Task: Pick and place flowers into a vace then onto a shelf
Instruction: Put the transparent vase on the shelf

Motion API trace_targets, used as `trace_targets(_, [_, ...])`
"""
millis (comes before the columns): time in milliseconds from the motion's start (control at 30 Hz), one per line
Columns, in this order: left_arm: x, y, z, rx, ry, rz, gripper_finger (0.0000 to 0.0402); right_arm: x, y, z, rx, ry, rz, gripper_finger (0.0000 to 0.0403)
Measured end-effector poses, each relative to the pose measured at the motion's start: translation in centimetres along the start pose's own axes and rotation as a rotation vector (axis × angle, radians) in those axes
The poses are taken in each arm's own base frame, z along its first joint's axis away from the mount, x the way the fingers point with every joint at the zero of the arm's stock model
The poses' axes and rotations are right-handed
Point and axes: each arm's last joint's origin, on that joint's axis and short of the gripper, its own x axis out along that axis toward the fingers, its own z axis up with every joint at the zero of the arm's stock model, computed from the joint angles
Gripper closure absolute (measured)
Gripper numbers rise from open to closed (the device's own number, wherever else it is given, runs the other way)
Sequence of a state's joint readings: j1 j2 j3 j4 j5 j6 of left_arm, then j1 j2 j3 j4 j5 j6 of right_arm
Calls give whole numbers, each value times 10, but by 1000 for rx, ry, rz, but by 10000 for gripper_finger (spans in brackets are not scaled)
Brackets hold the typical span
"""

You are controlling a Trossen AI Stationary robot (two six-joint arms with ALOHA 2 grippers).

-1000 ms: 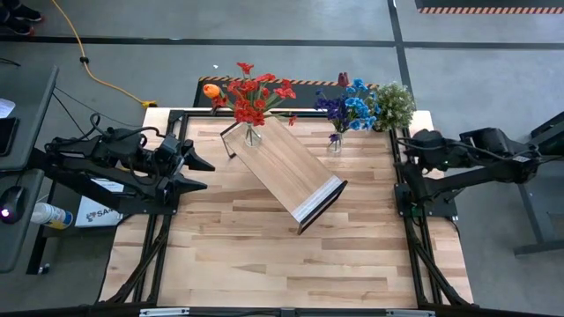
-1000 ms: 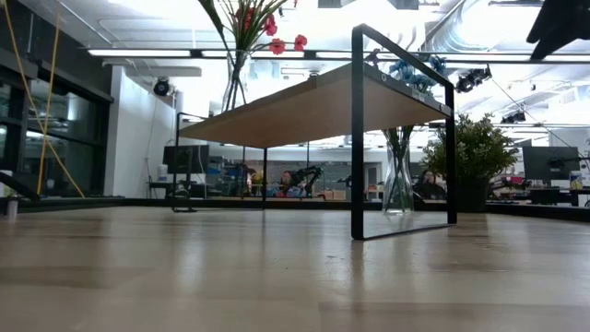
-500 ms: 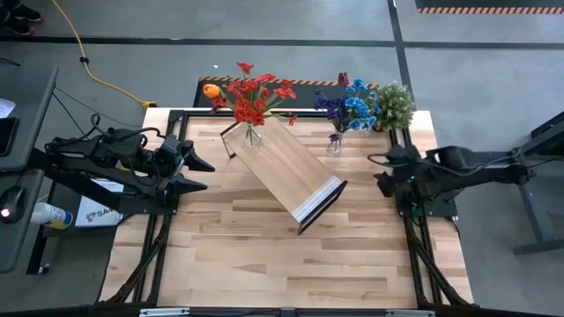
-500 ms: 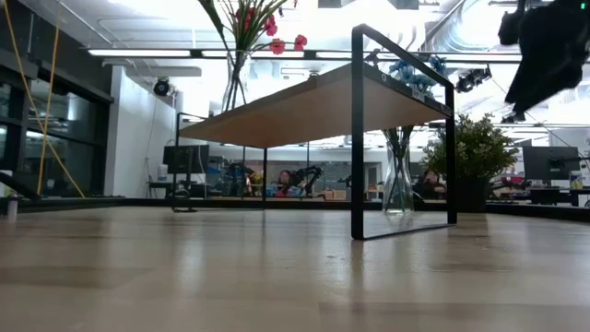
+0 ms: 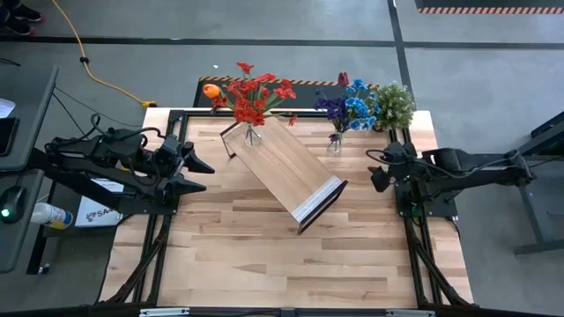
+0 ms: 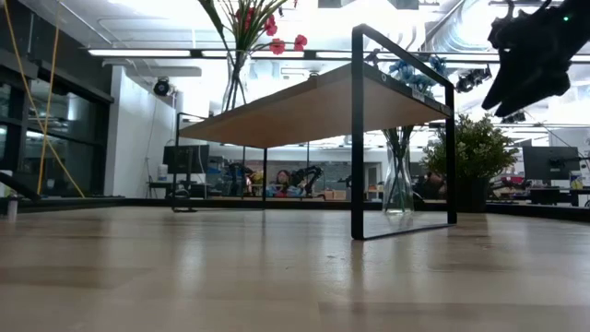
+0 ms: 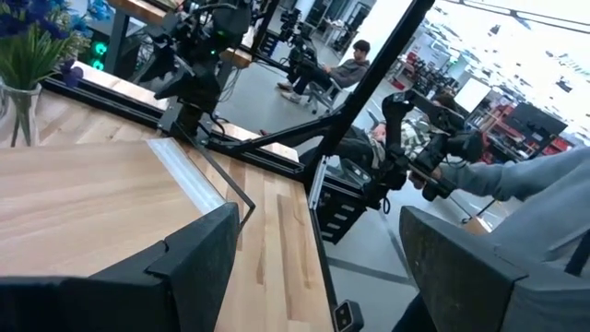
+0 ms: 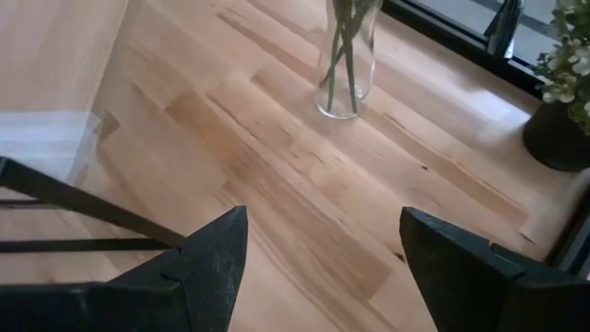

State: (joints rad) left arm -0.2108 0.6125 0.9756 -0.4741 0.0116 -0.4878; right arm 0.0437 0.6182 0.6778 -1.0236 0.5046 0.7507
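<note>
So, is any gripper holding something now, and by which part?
Nothing is held. The left gripper waits open at the table's left edge; the right gripper is open and empty near the vase.

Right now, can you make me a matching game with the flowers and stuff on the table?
Things:
1. red flowers
2. blue and purple flowers
3. potted plant
4. right gripper

Places or states:
A. in a glass vase standing on the table, beside the shelf
B. open, above the table's right side, holding nothing
C. in a glass vase on the shelf's far end
D. far right corner of the table

Pairs: 1-C, 2-A, 3-D, 4-B
</note>
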Motion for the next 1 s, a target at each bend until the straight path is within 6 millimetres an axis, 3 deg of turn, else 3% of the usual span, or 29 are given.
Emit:
trace_targets(367, [0, 0, 0, -3, 0, 0, 69, -2, 2, 3, 56, -9, 27, 130])
trace_targets(633, [0, 0, 0, -3, -1, 0, 69, -4, 15, 23, 195, -238, 82, 130])
trace_targets(1000, [0, 0, 0, -14, -1, -1, 69, 8, 27, 31, 52, -296, -7, 130])
